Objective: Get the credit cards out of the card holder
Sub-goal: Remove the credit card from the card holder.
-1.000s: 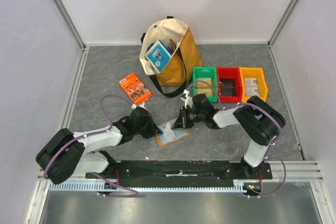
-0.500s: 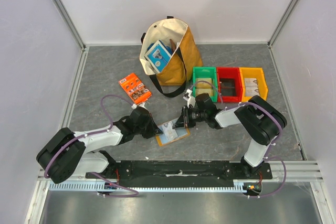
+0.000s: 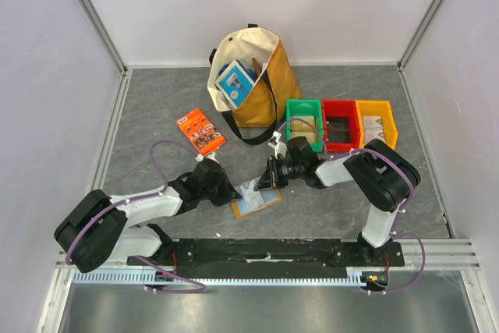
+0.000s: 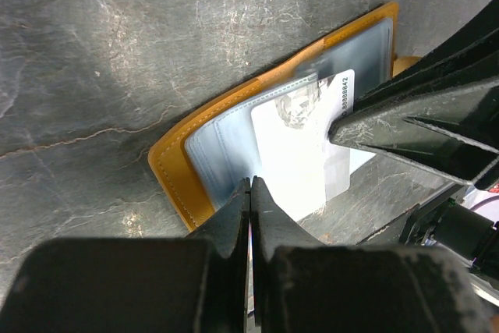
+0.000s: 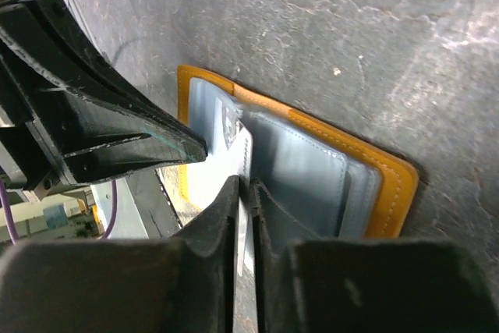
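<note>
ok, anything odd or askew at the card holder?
Only the white card, sticking partway out of the open card holder's blue-grey pocket, as you'd expect mid-task. Nothing looks spilled or damaged.

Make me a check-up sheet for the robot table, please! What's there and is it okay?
Surface: grey stone-look table, no spills seen.
Job's things: holder lies open and flat; a white card sticks partly out of its pocket. Other cards: some in the bins.
Clutter: bag with a box inside, orange packet, green bin, red bin, yellow bin.
Grippers: left gripper shut, tip at the holder's edge; right gripper shut at the card's edge.
Cables: purple cables loop along both arms, clear of the holder.
Surroundings: white walls, metal frame.
</note>
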{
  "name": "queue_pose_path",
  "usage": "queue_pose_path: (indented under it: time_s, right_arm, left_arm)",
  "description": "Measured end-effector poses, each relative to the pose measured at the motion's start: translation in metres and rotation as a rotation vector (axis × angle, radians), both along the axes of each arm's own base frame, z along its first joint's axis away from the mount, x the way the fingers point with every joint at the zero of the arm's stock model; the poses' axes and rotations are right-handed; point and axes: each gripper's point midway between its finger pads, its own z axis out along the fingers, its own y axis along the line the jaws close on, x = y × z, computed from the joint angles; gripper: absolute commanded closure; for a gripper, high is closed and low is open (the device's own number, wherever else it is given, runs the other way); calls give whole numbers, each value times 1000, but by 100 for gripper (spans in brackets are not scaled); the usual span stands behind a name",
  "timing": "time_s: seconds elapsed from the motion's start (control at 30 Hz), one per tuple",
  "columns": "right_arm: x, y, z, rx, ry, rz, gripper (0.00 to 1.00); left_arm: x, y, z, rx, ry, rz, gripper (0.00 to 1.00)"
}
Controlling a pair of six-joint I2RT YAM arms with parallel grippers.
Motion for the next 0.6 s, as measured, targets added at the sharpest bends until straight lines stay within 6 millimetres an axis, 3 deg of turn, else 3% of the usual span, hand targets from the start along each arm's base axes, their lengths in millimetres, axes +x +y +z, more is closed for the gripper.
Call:
queue_pose_path:
  time_s: [0.07, 0.23, 0.47, 0.53, 0.6]
  right_arm:
    - [0, -2, -3, -11, 1, 0, 100]
    - [4, -10, 2, -33, -15, -26, 100]
    - [19, -42, 21, -59, -61, -146, 100]
    - [23, -51, 28, -66, -80, -186, 100]
    - [26, -57, 39, -65, -107, -220, 100]
  left_arm:
    - [0, 0, 0, 0, 0, 0, 98]
    - [0, 0, 0, 0, 0, 0, 98]
    - [-1, 1, 1, -4, -7, 2, 98]
    - [-2, 3, 2, -2, -11, 5, 94]
    - [-4, 8, 3, 6, -16, 13, 82]
